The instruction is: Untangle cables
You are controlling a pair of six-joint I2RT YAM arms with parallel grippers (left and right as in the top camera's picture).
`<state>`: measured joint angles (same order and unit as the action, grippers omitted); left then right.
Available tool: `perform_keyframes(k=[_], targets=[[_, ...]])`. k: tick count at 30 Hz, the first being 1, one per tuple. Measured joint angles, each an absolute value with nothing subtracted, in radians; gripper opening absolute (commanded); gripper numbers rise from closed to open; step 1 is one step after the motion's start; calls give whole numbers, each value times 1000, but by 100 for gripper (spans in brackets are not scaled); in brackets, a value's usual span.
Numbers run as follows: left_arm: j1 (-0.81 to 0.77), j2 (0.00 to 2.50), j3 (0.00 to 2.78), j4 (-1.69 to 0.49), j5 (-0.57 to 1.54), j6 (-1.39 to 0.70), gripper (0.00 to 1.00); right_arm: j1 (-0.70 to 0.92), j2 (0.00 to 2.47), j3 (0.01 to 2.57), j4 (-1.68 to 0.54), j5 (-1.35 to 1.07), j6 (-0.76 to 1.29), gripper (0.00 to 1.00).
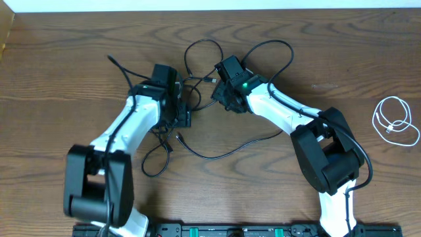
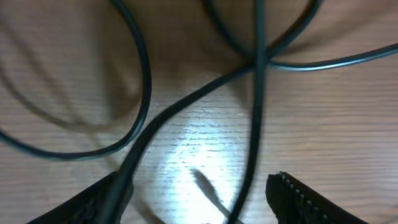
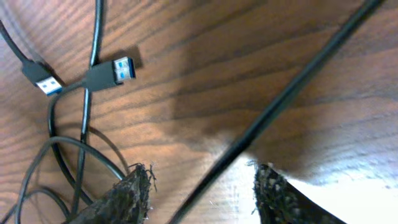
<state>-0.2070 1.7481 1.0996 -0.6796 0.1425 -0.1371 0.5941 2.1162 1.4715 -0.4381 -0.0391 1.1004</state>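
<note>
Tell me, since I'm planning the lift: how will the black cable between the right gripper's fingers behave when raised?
Probably floppy: the black cable straddled by the open right gripper is thin, so it should sag either side. It is likely light too. Overhead it seems to join the looped tangle, so neighbours may drag along.

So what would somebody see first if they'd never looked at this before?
Probably the messy knot of thin black cables in the middle of the brown wooden table, with the white and black left robot arm and right robot arm both reaching into it. Next, the small white cable, coiled alone near the table's right edge. Up close, two black USB plugs with blue tips lie near each other on the wood.
</note>
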Motion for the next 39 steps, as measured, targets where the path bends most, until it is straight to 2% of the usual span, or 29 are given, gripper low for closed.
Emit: perform_keyframes(k=[2, 6, 8, 9, 15, 25, 31, 39], targets=[[-207, 1771, 1100, -679, 124, -129, 40, 594, 2127, 1472, -429, -35, 1105, 41], [-207, 1778, 1100, -661, 88, -131, 15, 594, 2143, 1472, -433, -30, 1087, 27], [-207, 1779, 1100, -645, 78, -129, 8, 594, 2145, 1472, -436, -29, 1074, 5], [-208, 1779, 1100, -635, 75, -127, 8, 594, 2145, 1472, -439, -31, 1062, 1], [-208, 1779, 1100, -591, 33, -127, 8, 593, 2146, 1472, -480, -38, 993, 1], [-195, 1779, 1100, -598, -214, -274, 8, 535, 2123, 1471, -524, -234, 765, 1], [-112, 1779, 1100, -620, -260, -377, 8, 487, 2040, 1471, -623, -371, 653, 1], [30, 1779, 1100, -649, -222, -466, 8, 457, 1908, 1471, -744, -415, 561, 1]])
